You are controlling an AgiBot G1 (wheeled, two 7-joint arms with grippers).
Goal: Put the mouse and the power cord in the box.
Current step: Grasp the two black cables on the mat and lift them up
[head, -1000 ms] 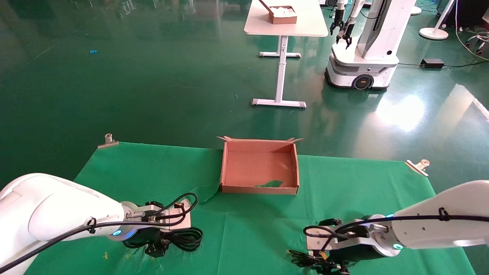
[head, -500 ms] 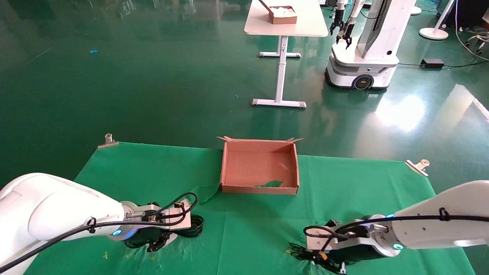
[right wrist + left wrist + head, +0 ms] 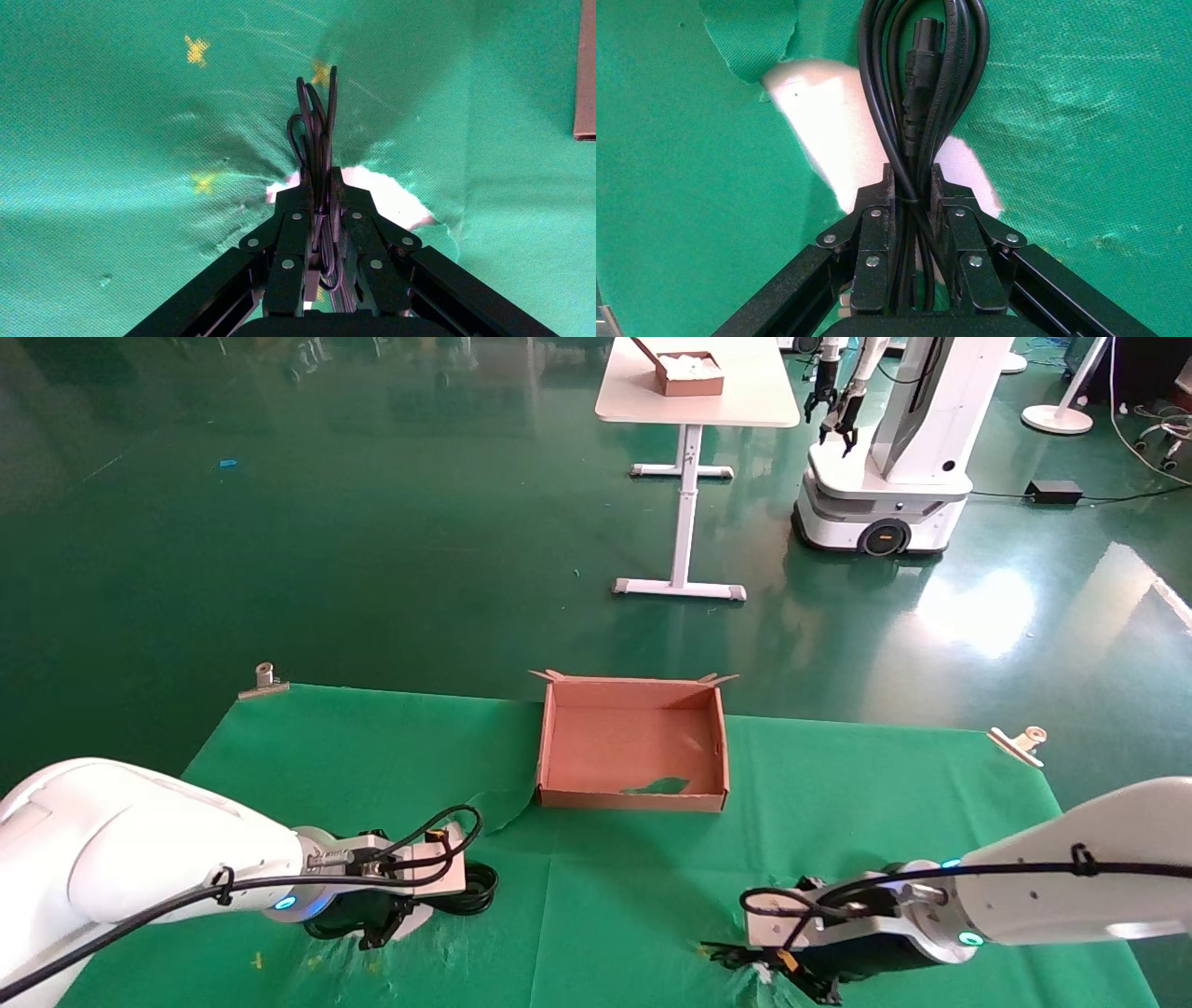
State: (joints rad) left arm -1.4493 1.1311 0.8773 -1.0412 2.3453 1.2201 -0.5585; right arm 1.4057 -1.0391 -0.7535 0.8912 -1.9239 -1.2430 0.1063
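The brown cardboard box stands at the far middle of the green cloth, and its corner shows in the right wrist view. My left gripper is low at the near left, shut on the thick looped power cord. The cord's loops and plug stretch out past the fingertips over a torn patch of cloth. At the near right my right gripper presses on the cloth, shut on the mouse's thin bundled wire. The mouse's body is hidden.
The green cloth is torn under both grippers, and white table shows through. Metal clips hold its far corners. Another robot and a white table stand far behind.
The left gripper has closed on the power cord where it lay. The right gripper has closed on the wire bundle over the wrinkled cloth.
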